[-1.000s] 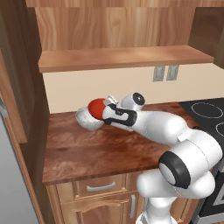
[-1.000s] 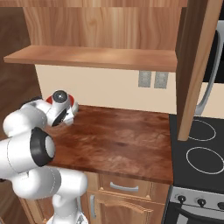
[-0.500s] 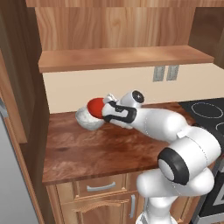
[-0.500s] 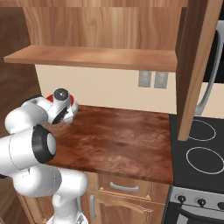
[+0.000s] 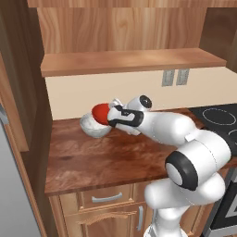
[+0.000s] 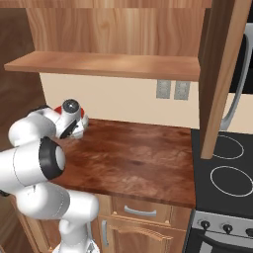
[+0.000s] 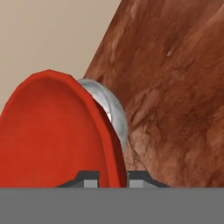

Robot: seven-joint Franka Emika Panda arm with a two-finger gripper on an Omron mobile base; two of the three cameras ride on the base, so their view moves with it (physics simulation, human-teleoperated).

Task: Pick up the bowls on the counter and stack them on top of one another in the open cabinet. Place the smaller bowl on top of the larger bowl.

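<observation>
The larger bowl (image 5: 91, 127) sits on the counter (image 5: 106, 159), toward its back left corner, close to the wall. The smaller bowl (image 5: 100, 112) is above the larger bowl's rim, on its right side, tipped on edge between the gripper (image 5: 109, 115) fingers. The open cabinet (image 5: 125, 60) shelf runs above the larger bowl. The stovetop (image 5: 217, 115) lies far to its right.
</observation>
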